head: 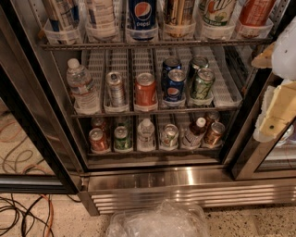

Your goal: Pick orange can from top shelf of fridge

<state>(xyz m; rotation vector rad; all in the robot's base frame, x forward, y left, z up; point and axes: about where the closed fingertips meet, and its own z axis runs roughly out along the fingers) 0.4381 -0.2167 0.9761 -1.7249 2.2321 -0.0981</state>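
Along the upper edge of the frame, the orange can (179, 14) stands upright in a clear plastic holder (178, 30) fronting the fridge's (185, 179) top shelf (92, 45), within easy reach, while the gripper (275, 88) hangs at the right edge, well apart, open or closed I cannot tell.

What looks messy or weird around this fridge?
Some crumpled clear plastic lies on the floor right in front of the fridge, like litter. Loose cables also tangle on the floor at the left. The tool is at the right edge, beside the shelves.
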